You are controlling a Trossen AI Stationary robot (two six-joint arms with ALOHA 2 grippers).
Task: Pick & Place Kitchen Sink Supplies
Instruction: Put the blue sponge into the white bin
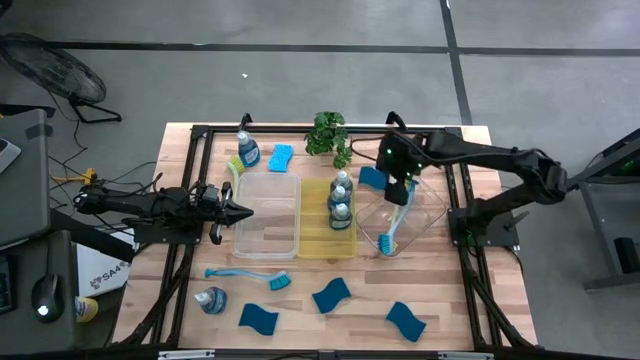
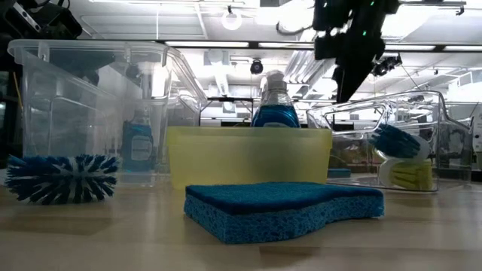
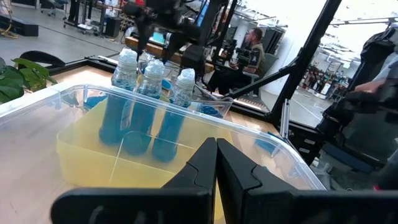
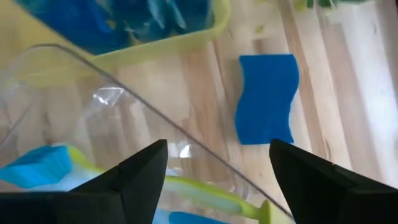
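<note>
**Brush lies in right clear tray, right gripper spread above it**

High view: brush (image 1: pixel 397 222) lies in the tilted clear tray (image 1: pixel 430 215), long axis running from the right gripper (image 1: pixel 400 190) down toward the tray's near corner. Right arm reaches in from the right, wrist pointing down. Left gripper (image 1: pixel 240 210) waits at the other clear tray, fingers pressed together.

Low view: brush head visible inside that tray, right arm above.

Right wrist view: fingers (image 4: pixel 140 168) spread wide, holding nothing; green handle just below; sponge (image 4: pixel 267 96) outside the tray.
</note>
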